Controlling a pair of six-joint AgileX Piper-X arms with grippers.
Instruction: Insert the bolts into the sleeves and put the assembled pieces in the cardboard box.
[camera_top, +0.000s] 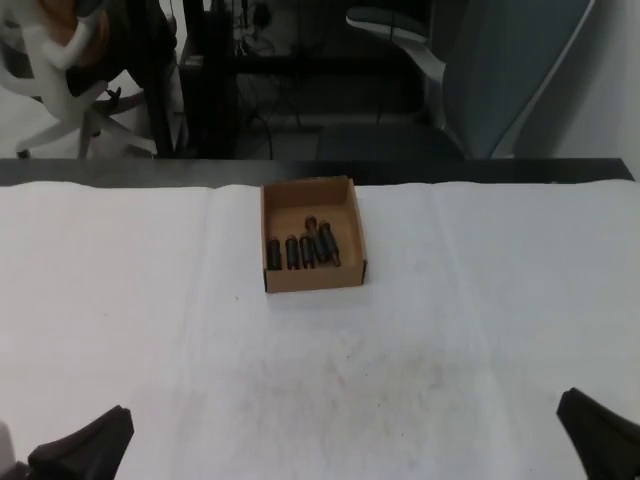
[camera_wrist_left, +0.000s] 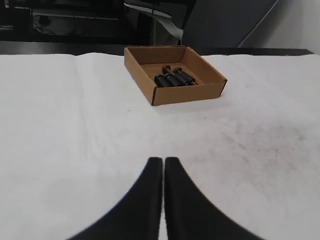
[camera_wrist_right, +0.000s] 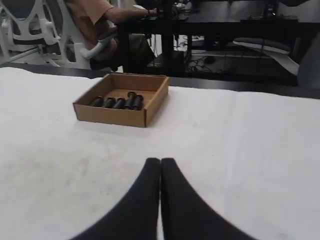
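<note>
**Both grippers closed on nothing, assembled pieces lying in the box**

The left gripper has its two dark fingers pressed together along their length, with nothing between them. It hangs low over the white cloth. The right gripper is clenched the same way and also grasps nothing. In the high view the left gripper sits at the near left corner and the right gripper at the near right corner. They are well apart from each other and from the box.

The cardboard box stands open-topped about midway across the bench, close to the cloth's far edge, where the dark rim of the bench shows. A broad stretch of cloth lies between each gripper and the box, marked by faint grey smudges and a few long creases. The box's low walls are the nearest upright edges. From the left wrist view the box shows one corner turned toward that gripper. From the right wrist view a long wall of the box is seen at a slant.

The assembled pieces lie flat on the box floor, side by side in a row, in the half nearer the arms. Their long axes run roughly from the near wall toward the far wall, slightly fanned. Which end carries the bolt heads is hard to tell.
</note>
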